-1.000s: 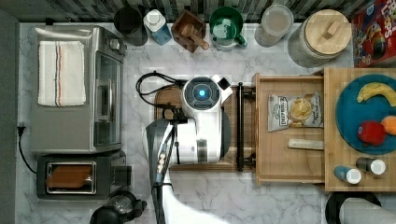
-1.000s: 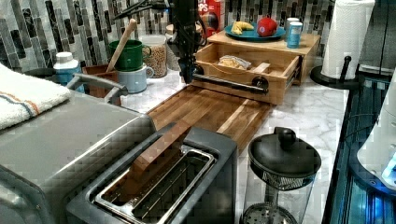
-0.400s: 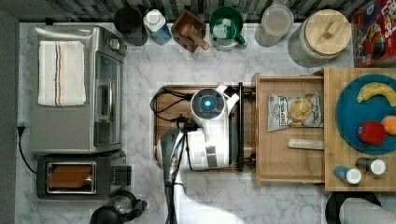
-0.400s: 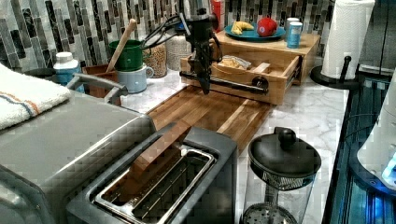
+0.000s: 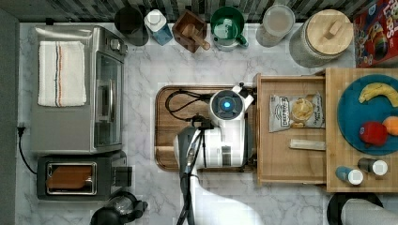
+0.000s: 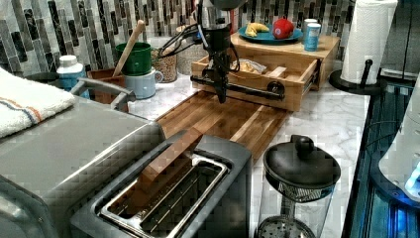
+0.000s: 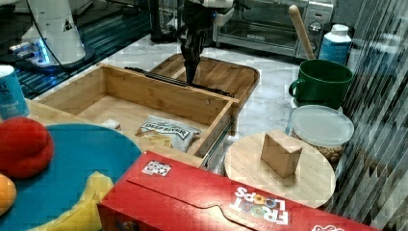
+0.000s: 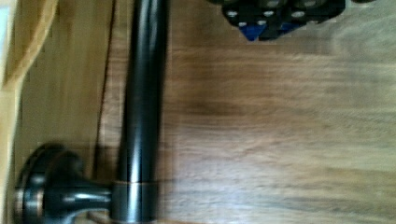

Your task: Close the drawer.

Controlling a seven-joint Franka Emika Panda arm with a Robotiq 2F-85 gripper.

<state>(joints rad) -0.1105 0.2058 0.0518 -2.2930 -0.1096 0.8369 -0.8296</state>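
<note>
Marble counter [image 5: 141, 61] stretches under our arm. We see the drawer [image 5: 286, 161] pulled out from beneath the light wooden top [image 5: 334, 183] at the top view's right edge: a shallow light-wood tray with raised sides, its black bar handle [image 6: 237, 88] facing the brown board [image 5: 164, 126]. Our gripper [image 6: 219, 94] hangs just before that handle; its fingers are almost fully shut.
</note>
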